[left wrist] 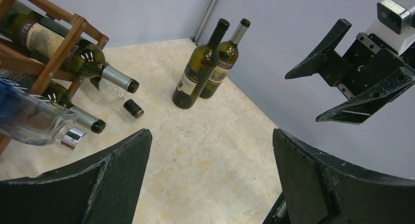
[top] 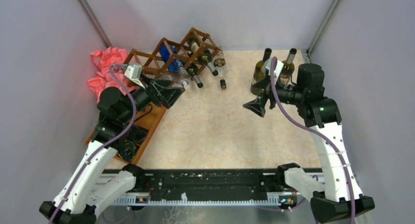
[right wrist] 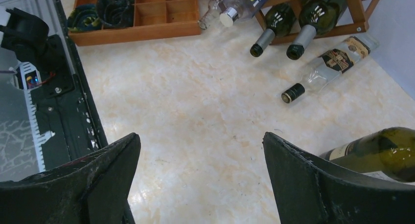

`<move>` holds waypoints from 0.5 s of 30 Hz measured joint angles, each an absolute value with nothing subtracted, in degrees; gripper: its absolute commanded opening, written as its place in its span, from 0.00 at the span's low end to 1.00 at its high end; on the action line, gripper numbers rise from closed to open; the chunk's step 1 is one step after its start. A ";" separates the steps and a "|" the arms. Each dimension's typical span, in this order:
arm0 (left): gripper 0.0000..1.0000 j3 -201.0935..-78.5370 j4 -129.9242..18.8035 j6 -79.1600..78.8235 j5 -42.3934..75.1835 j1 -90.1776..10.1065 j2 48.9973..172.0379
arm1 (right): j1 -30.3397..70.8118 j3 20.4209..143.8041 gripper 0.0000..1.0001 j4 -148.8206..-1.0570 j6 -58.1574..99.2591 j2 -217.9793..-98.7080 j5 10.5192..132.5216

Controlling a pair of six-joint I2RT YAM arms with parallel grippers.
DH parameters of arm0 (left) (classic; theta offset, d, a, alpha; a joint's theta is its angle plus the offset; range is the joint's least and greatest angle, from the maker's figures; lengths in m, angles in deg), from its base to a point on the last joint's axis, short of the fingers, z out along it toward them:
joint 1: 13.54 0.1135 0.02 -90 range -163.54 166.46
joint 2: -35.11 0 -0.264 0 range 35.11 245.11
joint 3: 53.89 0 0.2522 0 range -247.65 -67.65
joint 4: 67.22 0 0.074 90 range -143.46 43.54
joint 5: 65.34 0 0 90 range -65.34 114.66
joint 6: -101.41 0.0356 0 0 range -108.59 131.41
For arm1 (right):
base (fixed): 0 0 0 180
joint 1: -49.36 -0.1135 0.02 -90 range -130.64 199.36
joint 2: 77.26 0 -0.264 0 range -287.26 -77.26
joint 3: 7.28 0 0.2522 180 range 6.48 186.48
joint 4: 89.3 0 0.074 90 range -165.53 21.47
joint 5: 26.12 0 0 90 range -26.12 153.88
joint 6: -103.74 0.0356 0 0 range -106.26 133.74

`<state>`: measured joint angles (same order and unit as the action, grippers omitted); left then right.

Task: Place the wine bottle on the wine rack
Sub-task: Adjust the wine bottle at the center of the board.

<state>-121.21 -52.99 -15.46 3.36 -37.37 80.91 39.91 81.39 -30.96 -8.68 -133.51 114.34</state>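
Pink crumpled material (top: 105, 67) back-left corner; wooden compartment tray (right wrist: 137, 32) holding dark cables (right wrist: 105, 9).

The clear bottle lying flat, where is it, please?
In the top view, the clear bottle lies at the right end of the wine rack, left of two upright green bottles.

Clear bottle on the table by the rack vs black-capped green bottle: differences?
The clear bottle lies on its side beside the wine rack; the green bottle stands upright near the far corner. The clear bottle is see-through glass, the green bottle dark. Both carry black caps and labels.
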 measured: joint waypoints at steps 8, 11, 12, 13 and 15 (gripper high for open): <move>0.99 -121.53 -50.30 -7.35 3.44 -37.37 82.03 | 40.02 79.62 0.95 -29.97 -10.51 -133.95 106.69; 0.99 -121.51 -50.23 -4.66 3.47 -37.37 81.48 | 41.02 79.64 0.95 -29.36 -11.37 -134.06 104.46; 0.99 -121.51 -50.34 -3.94 3.47 -37.37 81.20 | 41.96 79.64 0.95 -29.21 -11.52 -134.08 104.26; 0.99 -121.51 -50.50 -3.35 3.47 -37.37 81.02 | 42.73 79.64 0.95 -29.21 -11.59 -134.10 104.26; 0.99 -121.51 -51.09 -2.04 3.47 -37.37 80.78 | 45.46 79.64 0.95 -29.56 -11.48 -134.17 104.48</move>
<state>-121.51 -51.09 -2.04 3.47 -37.37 80.78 45.46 79.64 -29.56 -11.48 -134.17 104.48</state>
